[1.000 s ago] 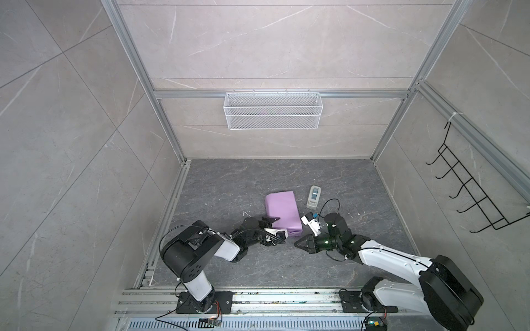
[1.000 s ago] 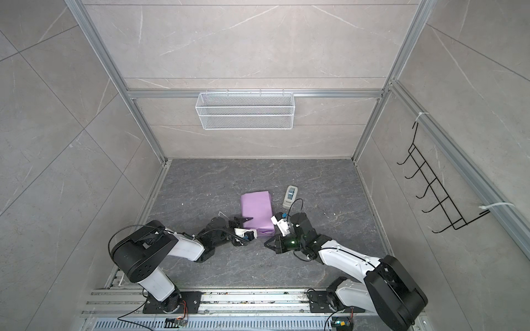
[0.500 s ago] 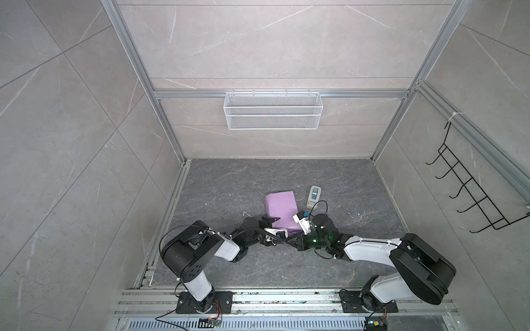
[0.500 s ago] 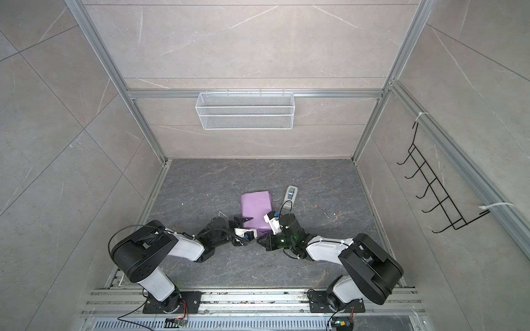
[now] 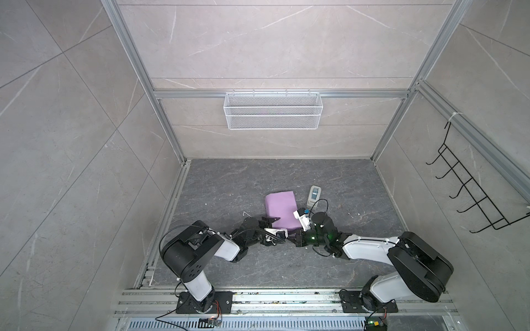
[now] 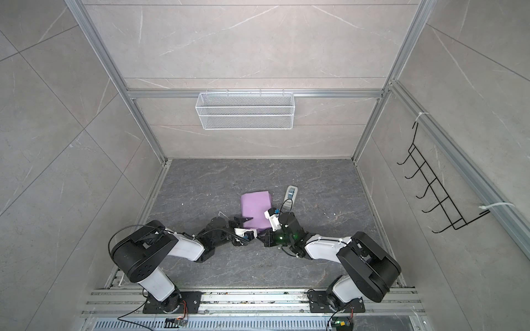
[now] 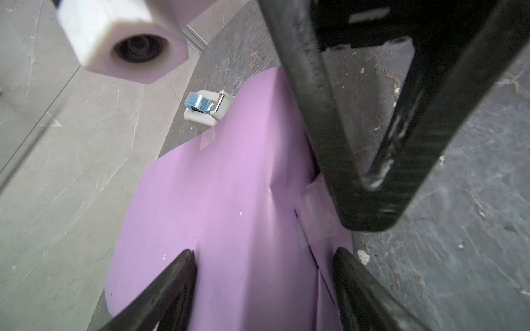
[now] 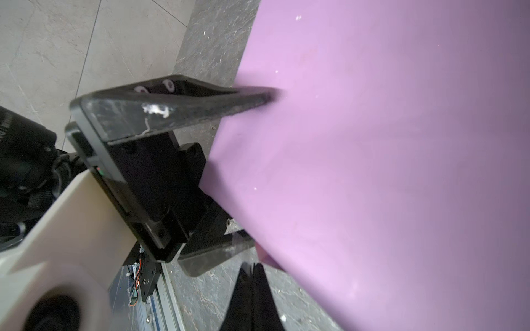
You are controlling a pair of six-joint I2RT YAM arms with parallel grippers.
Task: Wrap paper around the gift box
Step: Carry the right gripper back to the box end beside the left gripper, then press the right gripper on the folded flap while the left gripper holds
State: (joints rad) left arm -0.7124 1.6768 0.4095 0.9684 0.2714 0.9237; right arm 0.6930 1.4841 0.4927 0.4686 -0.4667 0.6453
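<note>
Lilac paper (image 5: 280,209), wrapped flat, centre of tabletop (image 5: 229,183). Leaves bare room past far and left edges. Near edge: left claw (image 7: 261,253), released, astride it. Near-right corner: right claw (image 8: 252,266), clenched. Beside far-right corner: white dispenser (image 5: 314,200) holding blue tape roll (image 7: 198,103). Back wall (image 5: 258,51): wire basket (image 5: 272,114), contents unclear.

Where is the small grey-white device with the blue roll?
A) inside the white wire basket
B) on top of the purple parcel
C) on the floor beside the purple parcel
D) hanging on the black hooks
C: in a top view the grey-white device lies on the floor, beside the far right corner of the purple paper.
</note>
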